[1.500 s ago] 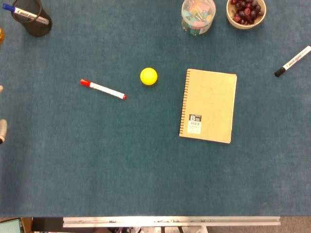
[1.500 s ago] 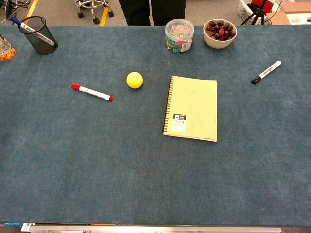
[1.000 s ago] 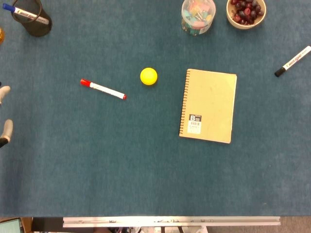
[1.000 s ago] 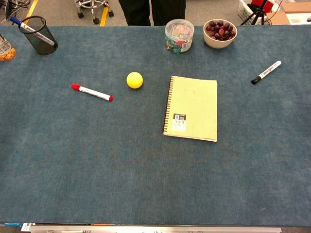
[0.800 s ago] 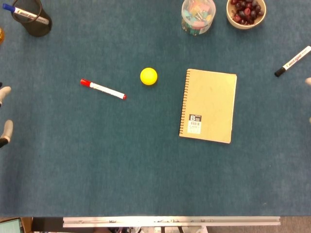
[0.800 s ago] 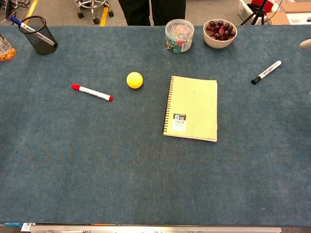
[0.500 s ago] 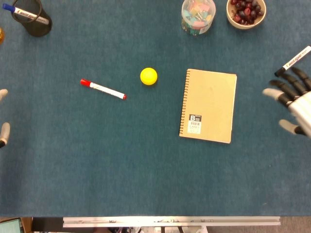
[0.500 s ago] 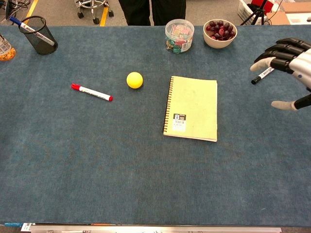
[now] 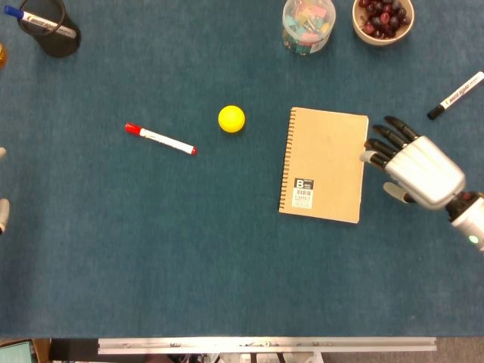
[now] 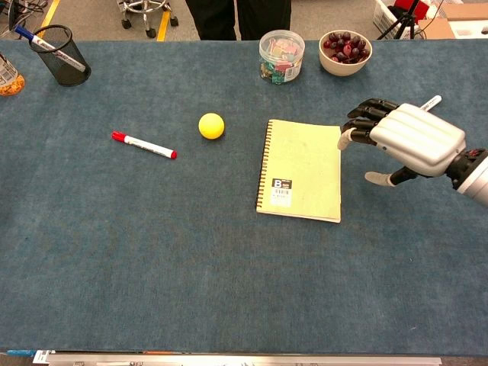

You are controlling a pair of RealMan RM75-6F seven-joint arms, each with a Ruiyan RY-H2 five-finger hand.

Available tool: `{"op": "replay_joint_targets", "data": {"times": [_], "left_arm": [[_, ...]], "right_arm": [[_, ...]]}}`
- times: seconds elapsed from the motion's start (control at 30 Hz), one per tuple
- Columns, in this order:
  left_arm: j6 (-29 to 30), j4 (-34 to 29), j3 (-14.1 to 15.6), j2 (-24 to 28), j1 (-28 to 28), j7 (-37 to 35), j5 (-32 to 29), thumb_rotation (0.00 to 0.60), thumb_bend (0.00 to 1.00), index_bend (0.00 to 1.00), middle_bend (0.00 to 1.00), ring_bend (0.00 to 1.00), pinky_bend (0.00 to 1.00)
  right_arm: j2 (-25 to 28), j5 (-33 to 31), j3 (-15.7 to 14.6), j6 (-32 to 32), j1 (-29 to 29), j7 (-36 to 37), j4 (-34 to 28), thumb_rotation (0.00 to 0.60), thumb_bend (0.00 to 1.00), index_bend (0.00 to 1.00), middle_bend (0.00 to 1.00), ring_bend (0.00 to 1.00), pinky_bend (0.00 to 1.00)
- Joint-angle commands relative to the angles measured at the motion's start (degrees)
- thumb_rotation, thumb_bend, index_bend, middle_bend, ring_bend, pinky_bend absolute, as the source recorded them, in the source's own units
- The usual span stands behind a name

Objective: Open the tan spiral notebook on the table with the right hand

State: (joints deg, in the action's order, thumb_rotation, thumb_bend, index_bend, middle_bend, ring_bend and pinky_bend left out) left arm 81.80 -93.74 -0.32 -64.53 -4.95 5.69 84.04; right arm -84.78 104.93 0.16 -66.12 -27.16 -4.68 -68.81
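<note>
1. Right hand (image 9: 418, 171) hovered empty, fingers (image 10: 364, 112) apart and slightly curled, tips just beside the free edge of the notebook (image 9: 325, 164); contact with the cover impossible to tell from either view.
2. Left hand (image 9: 2, 208) barely in view at the frame's far edge, well apart from everything; released or clenched, cannot tell.
3. Notebook lay closed and flat on the table (image 9: 227, 257), immediately ahead of the fingertips, spiral on the side farthest from the hand, label near the lower spiral corner.
4. Black marker (image 9: 455, 94) lay just behind the hand, beyond its knuckles; in the chest view mostly hidden by the hand.
5. Beyond the notebook from the hand: yellow ball (image 9: 231, 119), then red marker (image 9: 160, 139), well apart.
6. Farther up the table: clip jar (image 9: 308, 24) and fruit bowl (image 9: 383, 18); pen cup (image 9: 50, 29) in the far corner.
7. Likely risks: fingertips pushing the edge sideways, sliding the whole notebook toward the ball instead of lifting the cover; catching several pages, or the back cover too; a thin cover slipping off smooth fingertips and dropping shut.
</note>
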Motion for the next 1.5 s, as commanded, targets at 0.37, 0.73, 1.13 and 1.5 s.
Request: {"op": "replay_joint_targets", "data": {"times": [0.37,0.73,1.13,1.5], "left_arm": [[-1.6,0.8,0.0,-0.2,-0.6,-0.8,-0.7,0.600,0.40,0.16,0.13,0.14,0.20],[-1.6,0.9,0.1,-0.2,-0.5,-1.2,-0.8,0.600,0.40,0.16,0.13,0.14,0.20],[-1.3,0.6,0.1,0.1,-0.3,-1.6,-0.7,0.600,0.40,0.16,0.13,0.14,0.20],[-1.1,1.2,0.1,0.0,-0.1,-2.3,-0.7,0.600,0.40,0.16,0.13,0.14,0.20]], "right_arm": [[-9.0,-0.2,-2.3,0.9,-4.1,2.8,12.0,0.600,0.20,0.36,0.32,0.16,0.15],[-11.7,-1.4,-3.8,-0.4,-4.5,4.8,17.6,0.600,0.20,0.36,0.32,0.16,0.15],[-13.7,-2.4,-4.3,-0.7,-5.6,4.6,20.0,0.600,0.20,0.36,0.32,0.16,0.15],[-14.5,-3.3,-4.8,-0.9,-5.9,5.1,21.1,0.600,0.21,0.36,0.32,0.16,0.15]]}}
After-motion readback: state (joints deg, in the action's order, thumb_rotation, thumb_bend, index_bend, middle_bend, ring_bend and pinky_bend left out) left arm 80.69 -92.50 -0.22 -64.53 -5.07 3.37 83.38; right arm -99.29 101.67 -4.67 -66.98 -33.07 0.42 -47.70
